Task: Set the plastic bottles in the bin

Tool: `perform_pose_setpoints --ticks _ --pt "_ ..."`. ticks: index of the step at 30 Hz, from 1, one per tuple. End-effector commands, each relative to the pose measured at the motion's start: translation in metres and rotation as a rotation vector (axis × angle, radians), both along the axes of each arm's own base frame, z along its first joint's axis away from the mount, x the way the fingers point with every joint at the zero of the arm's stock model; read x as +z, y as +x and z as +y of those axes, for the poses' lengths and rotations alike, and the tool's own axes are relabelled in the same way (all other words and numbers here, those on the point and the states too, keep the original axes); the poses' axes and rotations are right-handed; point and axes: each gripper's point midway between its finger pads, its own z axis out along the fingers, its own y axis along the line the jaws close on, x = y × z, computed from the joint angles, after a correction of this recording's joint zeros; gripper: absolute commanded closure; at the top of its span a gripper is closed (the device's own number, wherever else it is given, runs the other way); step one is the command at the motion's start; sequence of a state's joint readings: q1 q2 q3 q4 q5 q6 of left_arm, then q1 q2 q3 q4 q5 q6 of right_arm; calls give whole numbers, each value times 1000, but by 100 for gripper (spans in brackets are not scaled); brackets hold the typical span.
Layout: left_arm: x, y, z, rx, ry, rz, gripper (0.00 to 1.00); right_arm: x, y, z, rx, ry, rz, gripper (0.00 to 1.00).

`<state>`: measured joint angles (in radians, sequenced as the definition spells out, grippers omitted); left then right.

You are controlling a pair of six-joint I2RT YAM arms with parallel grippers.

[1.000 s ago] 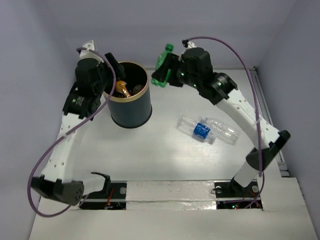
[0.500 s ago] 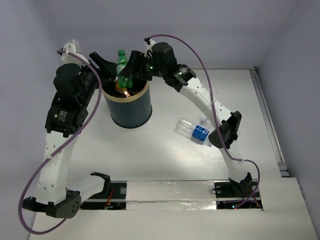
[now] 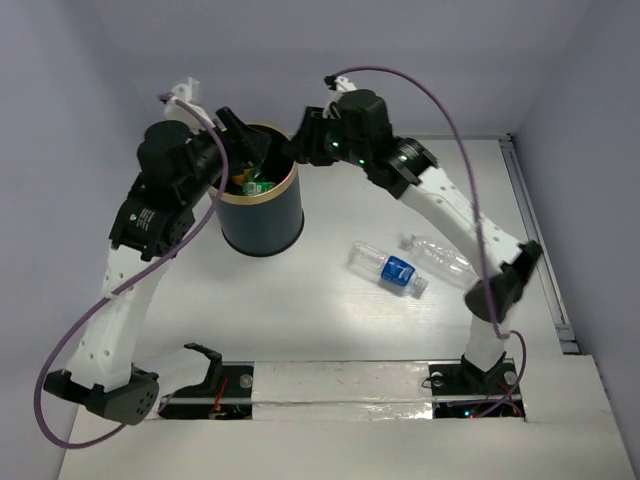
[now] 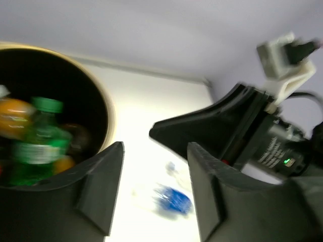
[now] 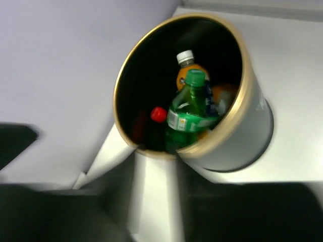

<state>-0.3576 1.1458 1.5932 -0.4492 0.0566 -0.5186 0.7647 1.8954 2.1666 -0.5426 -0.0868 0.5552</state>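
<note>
The black bin with a gold rim stands at the back left. A green bottle lies inside it, on orange-filled bottles. The right wrist view shows the green bottle, an orange one with a white cap and a red-capped one in the bin. My right gripper is open and empty just right of the rim. My left gripper is open and empty over the far left rim. Two clear bottles lie on the table, one blue-labelled, one plain.
The left wrist view shows the bin at left, the blurred blue-labelled bottle between my open fingers, and the right gripper's black body close by. A rail edges the table at right.
The green bottle left my right gripper and dropped into the bin. The right gripper drew back to the right of the rim. The left arm shifted slightly right.
</note>
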Motion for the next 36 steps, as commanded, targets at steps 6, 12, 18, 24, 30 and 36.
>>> perform_pose_setpoints --ticks 6,12,18,24,30,36 --pt "-54 -30 -144 -305 -77 131 98 -18 -20 -191 -384 -91 -14 100" --pt "-141 -47 -205 -388 -61 323 100 -64 -75 -273 -515 -157 64 100" --pt "-216 -42 -226 -321 -105 535 98 -90 -102 -299 -567 -246 136 99" --pt "-272 -47 -225 -208 -174 722 23 -102 -116 -297 -517 -259 157 78" --pt "-309 -51 -239 -137 -210 853 9 -102 -127 -279 -391 -223 147 26" --pt "-348 -47 -252 -53 -205 962 8 -97 -143 -266 -274 -194 126 21"
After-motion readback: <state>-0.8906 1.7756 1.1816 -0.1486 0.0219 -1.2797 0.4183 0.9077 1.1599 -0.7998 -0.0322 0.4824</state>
